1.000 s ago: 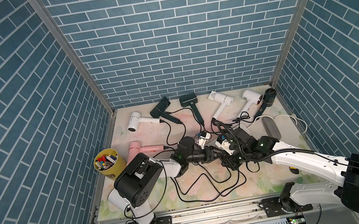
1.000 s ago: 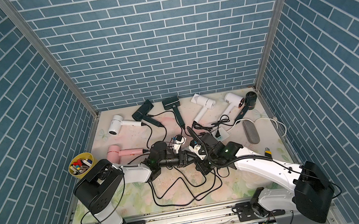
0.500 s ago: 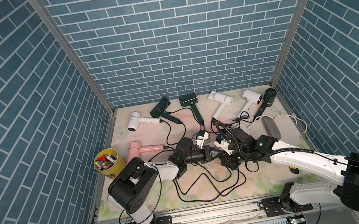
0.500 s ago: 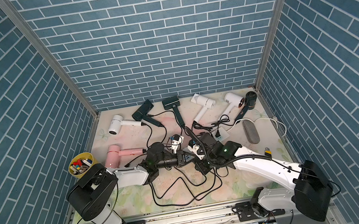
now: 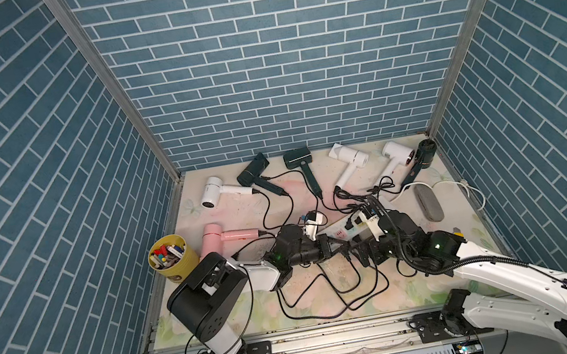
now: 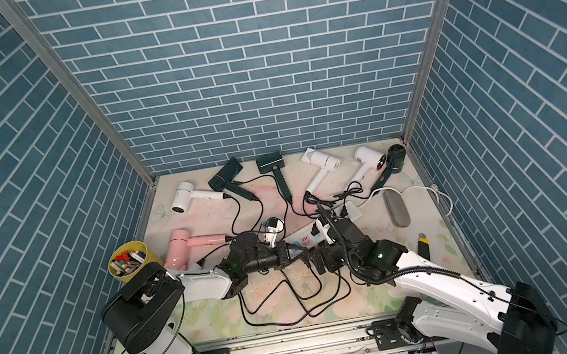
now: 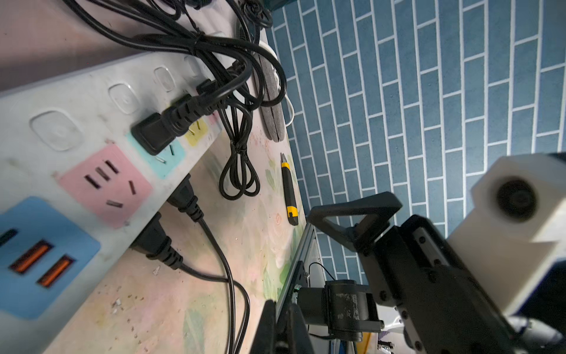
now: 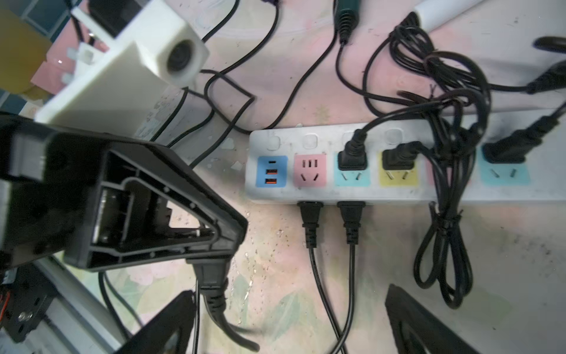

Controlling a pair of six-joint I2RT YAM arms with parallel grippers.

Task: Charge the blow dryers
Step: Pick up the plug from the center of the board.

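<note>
my left gripper (image 8: 226, 242): jaws pinched together | my right gripper (image 8: 291, 325): jaws spread wide | both low, facing each other, nearly touching

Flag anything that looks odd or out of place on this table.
A yellow-and-black utility knife lies loose on the mat near its right edge and has nothing to do with charging. A cord bundle, tied up, is draped across the power strip and covers a pink socket. Other cords tangle around it.
</note>
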